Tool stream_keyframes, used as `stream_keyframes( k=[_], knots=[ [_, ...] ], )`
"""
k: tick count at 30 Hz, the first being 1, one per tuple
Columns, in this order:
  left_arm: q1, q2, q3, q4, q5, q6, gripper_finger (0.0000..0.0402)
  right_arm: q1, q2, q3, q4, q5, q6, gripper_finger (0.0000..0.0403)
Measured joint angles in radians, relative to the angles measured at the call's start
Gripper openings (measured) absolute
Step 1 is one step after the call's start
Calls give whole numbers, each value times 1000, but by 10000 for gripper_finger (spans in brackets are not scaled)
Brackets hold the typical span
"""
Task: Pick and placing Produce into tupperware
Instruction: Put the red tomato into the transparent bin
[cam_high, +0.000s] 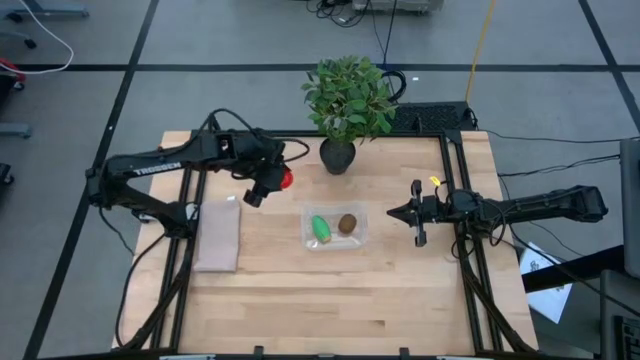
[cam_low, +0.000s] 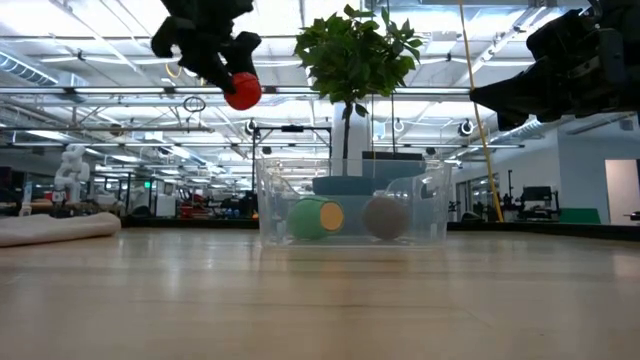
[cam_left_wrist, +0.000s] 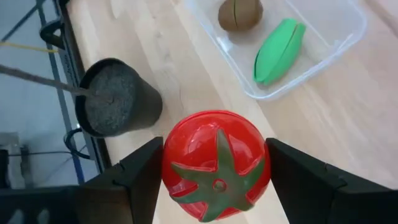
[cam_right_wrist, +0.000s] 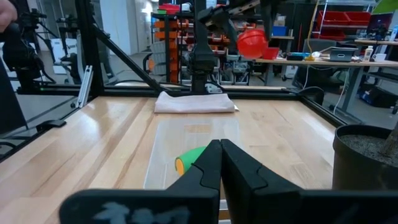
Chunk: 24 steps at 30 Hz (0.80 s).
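Grey cloth (cam_high: 218, 236) lies at the bench's (cam_high: 300, 300) left; just right of it my left gripper (cam_high: 272, 180) pinches the red tomato (cam_high: 286, 179) by its sides, up in the air. It looks light, hard and slick, so I'd keep to its widest part. Next, the tupperware (cam_high: 336, 243) holds the green piece (cam_high: 321, 229) and kiwi (cam_high: 347, 223). My right gripper (cam_high: 417, 213) waits, pressed together.
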Motion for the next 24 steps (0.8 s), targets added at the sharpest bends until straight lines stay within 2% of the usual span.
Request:
stream_keyframes(
  k=[7, 20, 24],
  knots=[
    [-2, -60, 0, -122, 29, -86, 255, 0, 4, 0, -1, 0, 0, 0],
    [33, -236, 0, -113, 149, -186, 255, 0, 4, 0, 3, 0, 7, 0],
    [49, -285, 0, -152, 216, -220, 255, 0, 4, 0, 3, 0, 6, 0]
  ],
)
